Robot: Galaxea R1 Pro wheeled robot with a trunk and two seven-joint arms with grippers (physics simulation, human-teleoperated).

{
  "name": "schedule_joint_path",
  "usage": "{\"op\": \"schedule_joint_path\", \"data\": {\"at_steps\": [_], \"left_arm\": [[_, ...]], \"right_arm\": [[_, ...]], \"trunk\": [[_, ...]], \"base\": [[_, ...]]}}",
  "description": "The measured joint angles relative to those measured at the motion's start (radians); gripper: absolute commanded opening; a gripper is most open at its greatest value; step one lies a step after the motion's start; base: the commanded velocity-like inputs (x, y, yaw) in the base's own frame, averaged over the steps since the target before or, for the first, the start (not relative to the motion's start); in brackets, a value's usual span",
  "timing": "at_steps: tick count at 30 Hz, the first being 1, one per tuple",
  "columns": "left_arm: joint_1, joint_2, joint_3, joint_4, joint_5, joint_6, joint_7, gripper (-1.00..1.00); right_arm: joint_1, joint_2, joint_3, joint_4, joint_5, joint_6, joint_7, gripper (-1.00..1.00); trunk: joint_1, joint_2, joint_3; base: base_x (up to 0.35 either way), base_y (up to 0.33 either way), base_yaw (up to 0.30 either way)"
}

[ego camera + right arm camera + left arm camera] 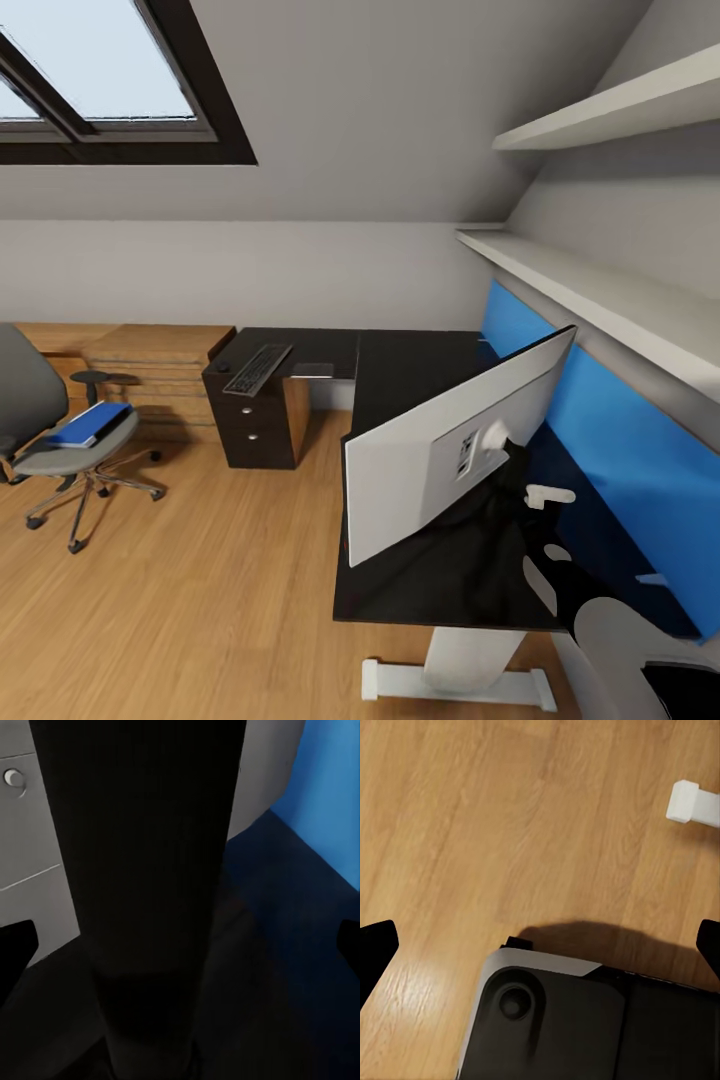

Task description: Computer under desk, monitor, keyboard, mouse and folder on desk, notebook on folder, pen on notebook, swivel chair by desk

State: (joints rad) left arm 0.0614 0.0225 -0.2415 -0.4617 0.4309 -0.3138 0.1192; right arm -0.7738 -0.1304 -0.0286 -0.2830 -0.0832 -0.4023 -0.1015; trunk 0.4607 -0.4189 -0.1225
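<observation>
We see the long L-shaped desk with the black top (400,370) running under the blue wall panel (600,420), and its surface carries the wide flat monitor with the pale grey back (420,465). The monitor stands with its back to us and its lower corner reaches over the near edge of the surface. Our right arm reaches behind it, to the black stand (142,892). In the right wrist view the stand rises between the two dark jaw tips, which are far apart, so nothing is clamped. If we close or push here without care, the monitor can tip forward and fall to the wooden floor (200,580).

The swivel chair with the grey seat and chrome base (60,440) stands well apart from the desk, and the flat bright blue folder (90,423) lies on its seat. The chair has castors, so it may roll away when we reach for the folder.

The slim black keyboard (257,368) lies on the drawer end, far from the monitor.

The left jaws hang apart over the floor, near the white foot of the desk (694,802), which they may strike.
</observation>
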Motion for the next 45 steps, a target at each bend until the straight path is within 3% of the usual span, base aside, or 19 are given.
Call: {"op": "schedule_joint_path", "data": {"at_steps": [19,20,45], "left_arm": [[0.0,0.0,0.0,0.0,0.0,0.0,0.0,1.0],[0.0,0.0,0.0,0.0,0.0,0.0,0.0,1.0],[0.0,0.001,0.0,0.0,0.001,0.0,0.0,1.0]], "right_arm": [[0.0,0.0,0.0,0.0,0.001,0.0,0.0,1.0],[0.0,0.0,0.0,0.001,0.001,0.001,0.0,-1.0],[0.0,-0.002,-0.005,0.0,0.004,0.002,-0.005,-1.0]], "trunk": [[0.0,0.0,0.0],[0.0,0.0,0.0],[0.0,0.0,0.0]], "base": [[0.063,0.0,0.0],[0.0,0.0,0.0],[0.0,0.0,0.0]]}}
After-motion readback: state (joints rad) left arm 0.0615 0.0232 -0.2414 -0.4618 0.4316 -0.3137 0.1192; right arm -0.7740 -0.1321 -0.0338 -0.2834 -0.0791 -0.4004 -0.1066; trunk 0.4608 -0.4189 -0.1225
